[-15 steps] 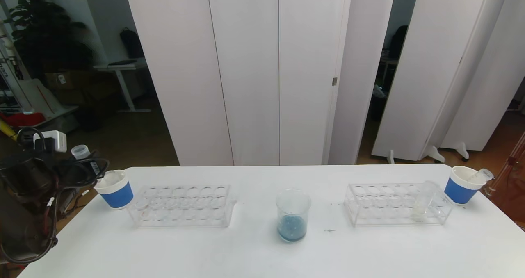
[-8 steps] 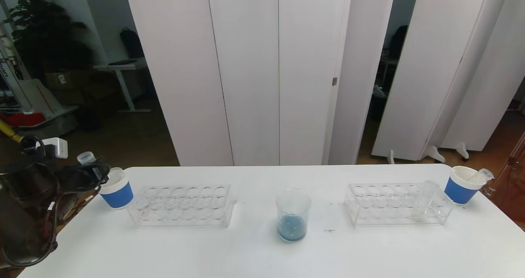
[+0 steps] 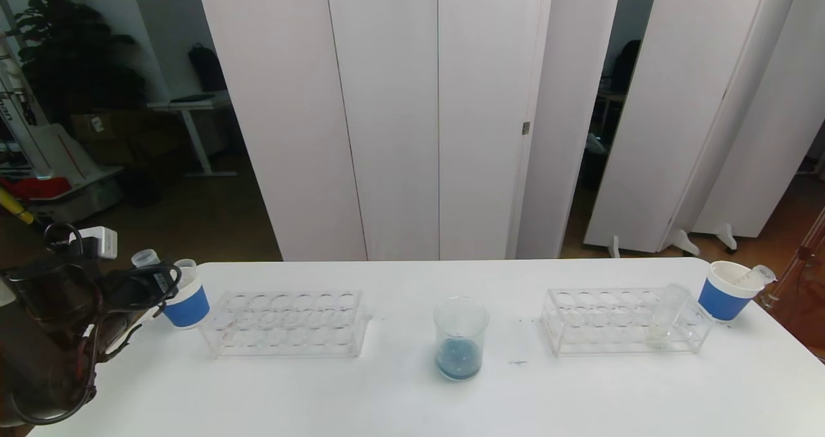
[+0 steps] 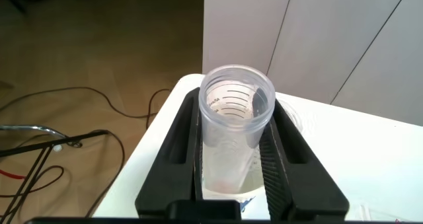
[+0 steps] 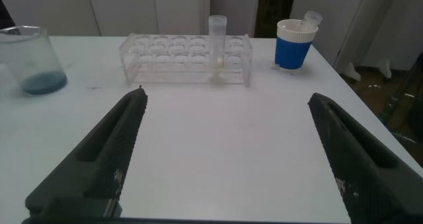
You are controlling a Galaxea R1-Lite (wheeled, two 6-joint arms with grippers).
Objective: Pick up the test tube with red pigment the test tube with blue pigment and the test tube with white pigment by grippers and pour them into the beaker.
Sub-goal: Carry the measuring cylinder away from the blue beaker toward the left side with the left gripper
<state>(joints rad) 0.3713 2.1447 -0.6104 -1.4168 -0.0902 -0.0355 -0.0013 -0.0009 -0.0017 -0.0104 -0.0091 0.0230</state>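
Left wrist view shows the left gripper [image 4: 232,161] pinching a clear tube [image 4: 234,121] between its 2 dark fingers [image 4: 283,159], open mouth up; the tube looks nearly empty, with perhaps a faint reddish trace low inside, though that is hard to judge. In the head view this gripper [image 3: 149,281] sits at the table's [image 3: 399,398] far-left corner, right over the left blue-banded cup [image 3: 186,301], with the tube's rim [image 3: 145,257] poking up beside a second tube [image 3: 185,267] that stands in that cup.

The right gripper [image 5: 231,151] has its fingers spread wide, holding nothing, above the near-right part of the table; it is out of sight in the head view.

Just right of the left cup, along the far-left stretch of the table, lies an empty clear rack [image 3: 287,321]. The beaker [image 3: 460,337] stands upright near the table's middle, between the 2 racks, with blue pigment across its bottom. The right rack [image 3: 619,321] lies toward the far-right side and carries the test tube with white pigment [image 3: 664,314] at its right end, leaning slightly; the right wrist view shows the same tube [image 5: 217,44] with pale material at its base. A second blue-banded cup [image 3: 725,291] sits at the far-right corner, with an emptied tube [image 3: 755,274] lying tilted across its rim.
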